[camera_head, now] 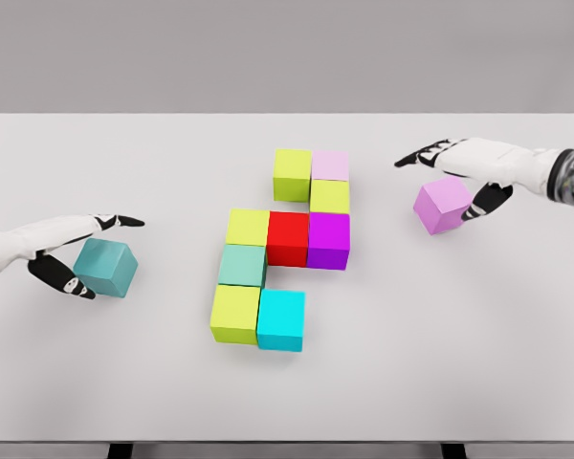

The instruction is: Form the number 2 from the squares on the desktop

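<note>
Nine cubes clustered mid-table (96, 382), white and matte, edges touching in a stepped figure. Top row: lime cube (292, 174) beside pale pink cube (330, 165). Directly below the pink one, a yellow-green cube (330, 197). Middle row, left to right: yellow cube (248, 228), red cube (288, 238), purple cube (328, 240). Under the yellow one, a mint cube (242, 266); below that, a second lime-yellow cube (234, 314) with a bright cyan cube (281, 319) touching its right side. All flat-sided, solid-coloured, sitting square to one another, no gaps visible between neighbours.

Two more cubes well apart from the cluster. At left, a teal cube (106, 267), slightly turned, with the left hand (77, 253) open around it: white-and-black index finger stretched over its top, thumb against its lower left side. At right, a lilac cube (442, 205), also turned off-square, with the right hand (464, 177) open around it: fingers spread out above and behind it, thumb by its right face. Cannot tell whether either cube rests on the table or hangs just above.
</note>
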You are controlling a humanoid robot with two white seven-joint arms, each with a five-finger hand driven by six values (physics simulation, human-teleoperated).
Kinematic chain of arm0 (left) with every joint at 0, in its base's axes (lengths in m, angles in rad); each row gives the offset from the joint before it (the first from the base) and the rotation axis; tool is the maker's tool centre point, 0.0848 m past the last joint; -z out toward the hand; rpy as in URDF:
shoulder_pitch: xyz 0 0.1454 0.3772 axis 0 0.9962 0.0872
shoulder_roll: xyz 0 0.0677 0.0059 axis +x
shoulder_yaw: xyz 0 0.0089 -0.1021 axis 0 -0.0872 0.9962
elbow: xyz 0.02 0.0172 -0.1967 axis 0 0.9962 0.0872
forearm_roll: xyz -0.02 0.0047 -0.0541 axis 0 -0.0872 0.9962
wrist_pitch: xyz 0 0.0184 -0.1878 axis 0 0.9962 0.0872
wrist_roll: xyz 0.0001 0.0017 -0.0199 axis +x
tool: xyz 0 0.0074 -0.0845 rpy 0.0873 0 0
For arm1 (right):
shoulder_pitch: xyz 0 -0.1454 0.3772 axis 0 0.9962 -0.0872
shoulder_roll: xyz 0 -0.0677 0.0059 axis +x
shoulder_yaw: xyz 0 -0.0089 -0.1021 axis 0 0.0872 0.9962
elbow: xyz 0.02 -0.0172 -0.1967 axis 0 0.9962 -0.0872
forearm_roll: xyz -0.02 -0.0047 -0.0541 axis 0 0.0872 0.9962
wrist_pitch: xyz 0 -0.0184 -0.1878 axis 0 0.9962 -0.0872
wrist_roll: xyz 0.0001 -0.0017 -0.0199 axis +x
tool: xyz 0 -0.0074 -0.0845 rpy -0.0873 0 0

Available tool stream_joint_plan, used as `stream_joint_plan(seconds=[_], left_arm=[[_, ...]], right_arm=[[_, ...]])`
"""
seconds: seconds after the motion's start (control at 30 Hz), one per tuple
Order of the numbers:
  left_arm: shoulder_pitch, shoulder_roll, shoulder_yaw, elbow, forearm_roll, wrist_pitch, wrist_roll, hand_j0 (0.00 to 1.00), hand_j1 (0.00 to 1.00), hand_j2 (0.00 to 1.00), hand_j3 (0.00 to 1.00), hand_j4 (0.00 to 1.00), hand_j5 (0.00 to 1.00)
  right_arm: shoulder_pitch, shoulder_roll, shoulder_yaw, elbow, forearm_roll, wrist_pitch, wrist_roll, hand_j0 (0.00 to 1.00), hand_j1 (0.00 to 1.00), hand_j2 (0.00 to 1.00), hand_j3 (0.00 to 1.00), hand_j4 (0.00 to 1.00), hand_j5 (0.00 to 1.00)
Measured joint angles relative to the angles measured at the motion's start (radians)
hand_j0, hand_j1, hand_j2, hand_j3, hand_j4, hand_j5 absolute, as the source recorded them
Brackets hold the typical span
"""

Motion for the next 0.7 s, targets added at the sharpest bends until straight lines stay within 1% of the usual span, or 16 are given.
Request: stream_joint_plan(seconds=[0.13, 0.27, 0.3, 0.33, 0.4, 0.43, 0.47, 0.53, 0.57, 0.6, 0.7], left_arm=[[0.000, -0.010, -0.009, 0.004, -0.021, 0.000, 0.000, 1.00, 1.00, 1.00, 1.00, 1.00, 1.00], [0.000, -0.014, -0.023, 0.006, -0.036, 0.000, 0.000, 1.00, 1.00, 1.00, 1.00, 1.00, 1.00], [0.001, -0.015, -0.025, 0.006, -0.038, 0.000, 0.000, 0.94, 0.94, 0.94, 0.94, 0.94, 0.94], [0.002, -0.015, -0.025, 0.006, -0.037, 0.001, 0.001, 0.85, 0.85, 0.85, 0.85, 0.85, 0.85], [0.002, -0.015, -0.023, 0.006, -0.035, 0.001, 0.003, 0.72, 0.72, 0.72, 0.72, 0.72, 0.72], [0.003, -0.015, -0.023, 0.006, -0.034, 0.001, 0.004, 0.67, 0.67, 0.67, 0.67, 0.67, 0.67], [0.006, -0.015, -0.020, 0.006, -0.031, 0.001, 0.006, 0.64, 0.64, 0.64, 0.64, 0.64, 0.64], [0.008, -0.015, -0.018, 0.006, -0.023, 0.000, 0.007, 0.55, 0.55, 0.55, 0.55, 0.55, 0.55], [0.008, -0.015, -0.018, 0.006, -0.019, 0.000, 0.006, 0.52, 0.52, 0.52, 0.52, 0.52, 0.52], [0.008, -0.015, -0.018, 0.007, -0.016, -0.002, 0.005, 0.47, 0.47, 0.47, 0.47, 0.47, 0.47], [0.008, -0.015, -0.017, 0.009, -0.013, -0.005, 0.005, 0.38, 0.38, 0.38, 0.38, 0.38, 0.38]], right_arm=[[-0.009, 0.024, 0.025, 0.061, 0.017, -0.005, 0.000, 1.00, 1.00, 1.00, 1.00, 1.00, 1.00], [-0.018, 0.041, 0.039, 0.101, 0.035, -0.009, 0.000, 1.00, 1.00, 1.00, 1.00, 1.00, 1.00], [-0.025, 0.045, 0.041, 0.111, 0.040, -0.009, 0.000, 1.00, 1.00, 1.00, 1.00, 1.00, 1.00], [-0.026, 0.050, 0.044, 0.122, 0.044, -0.009, 0.000, 1.00, 1.00, 1.00, 1.00, 1.00, 1.00], [-0.035, 0.058, 0.052, 0.141, 0.056, -0.008, 0.000, 1.00, 1.00, 1.00, 1.00, 1.00, 1.00], [-0.037, 0.062, 0.055, 0.149, 0.063, -0.008, 0.000, 1.00, 1.00, 1.00, 1.00, 1.00, 1.00], [-0.038, 0.067, 0.059, 0.155, 0.068, -0.008, 0.000, 1.00, 1.00, 1.00, 1.00, 1.00, 1.00], [-0.043, 0.073, 0.069, 0.164, 0.074, -0.006, 0.000, 1.00, 1.00, 1.00, 1.00, 1.00, 1.00], [-0.045, 0.075, 0.073, 0.168, 0.076, -0.006, 0.000, 1.00, 1.00, 1.00, 1.00, 1.00, 1.00], [-0.052, 0.077, 0.076, 0.174, 0.077, -0.005, 0.000, 1.00, 1.00, 1.00, 1.00, 1.00, 1.00], [-0.052, 0.086, 0.080, 0.192, 0.080, -0.006, 0.000, 1.00, 1.00, 1.00, 1.00, 1.00, 1.00]])
